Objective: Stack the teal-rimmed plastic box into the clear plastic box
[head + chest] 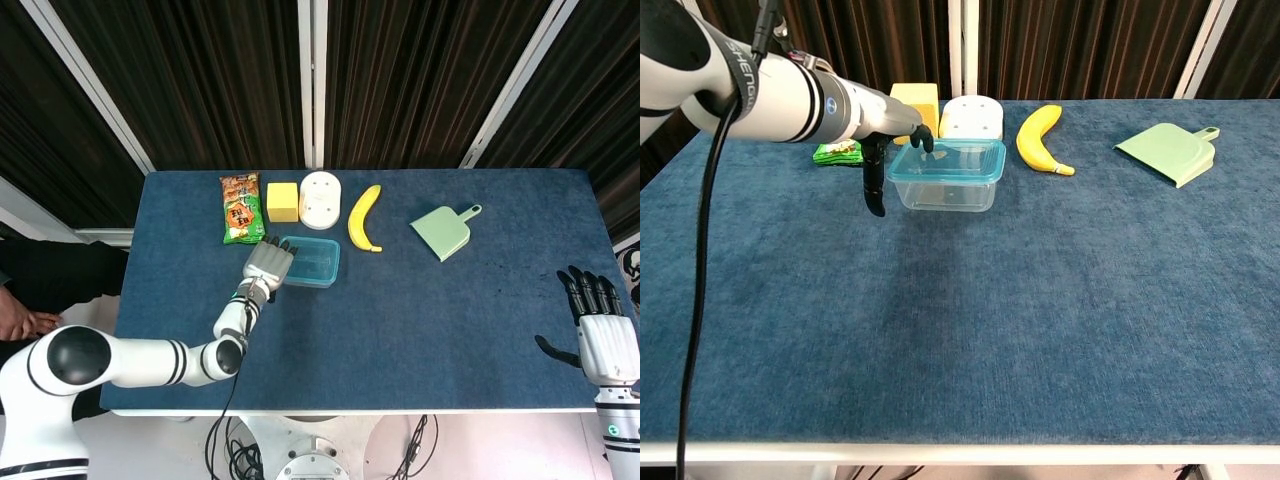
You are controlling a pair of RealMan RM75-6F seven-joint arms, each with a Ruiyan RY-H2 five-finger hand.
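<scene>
Touching teal-rimmed box [945, 177], left hand [268, 263]

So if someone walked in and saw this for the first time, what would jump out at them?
Probably the left robot hand stretched across the blue table, its fingers at the left rim of the teal-rimmed plastic box near the far edge. Next, the bright yellow banana just right of that box, and the pale green dustpan further right. The right robot hand sits idle at the table's right edge, fingers apart.
</scene>
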